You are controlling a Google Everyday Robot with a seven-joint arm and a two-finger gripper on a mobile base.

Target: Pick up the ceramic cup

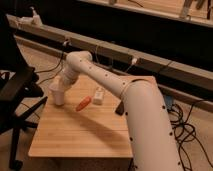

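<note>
Arm (145,120) stretches from 5 o'clock over the wooden surface (75,132), past an orange thing (83,104) and a small white box (98,95). Ceramic cup (57,96) sits at 10 o'clock, gripper (63,84) right on it, can't tell if it's gripping.

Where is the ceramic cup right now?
In the camera view the white ceramic cup stands at the wooden table's far left corner, just below the gripper, with an orange object lying to its right.
</note>
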